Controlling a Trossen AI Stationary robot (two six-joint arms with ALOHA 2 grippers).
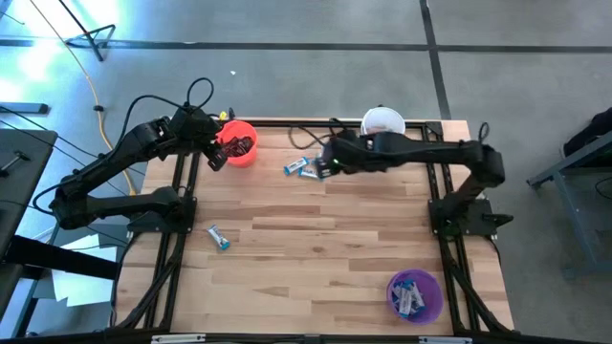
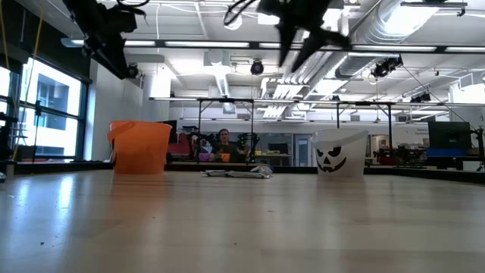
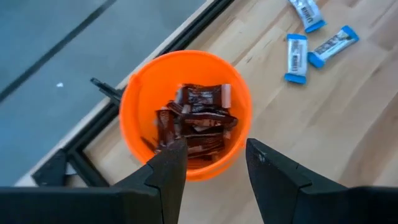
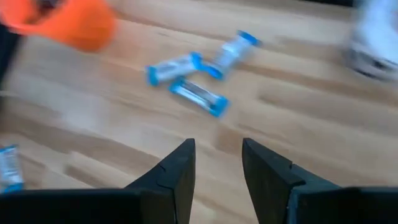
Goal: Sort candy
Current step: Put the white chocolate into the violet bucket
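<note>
Item: our right claw [image 1: 325, 164], jaws parted and empty, hangs above three blue-and-white candies [image 1: 302, 169] at the bench's [image 1: 335, 248] twelve o'clock; we should descend squarely on one. Left claw [image 3: 211, 163], open, hovers over the orange cup [image 3: 134, 102] of brown candies [image 3: 196, 118]. One stray candy [image 1: 219, 237] lies at nine o'clock, the purple cup [image 1: 415, 294] at five, nothing obstructing.

Pale wood table [image 1: 316, 239], glossy candy [image 1: 219, 237] wrappers

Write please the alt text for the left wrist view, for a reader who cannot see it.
The left end effector, fingers apart and empty, hovers above an orange cup filled with dark brown candies. Three blue-and-white candies lie beyond it on the wooden table.
</note>
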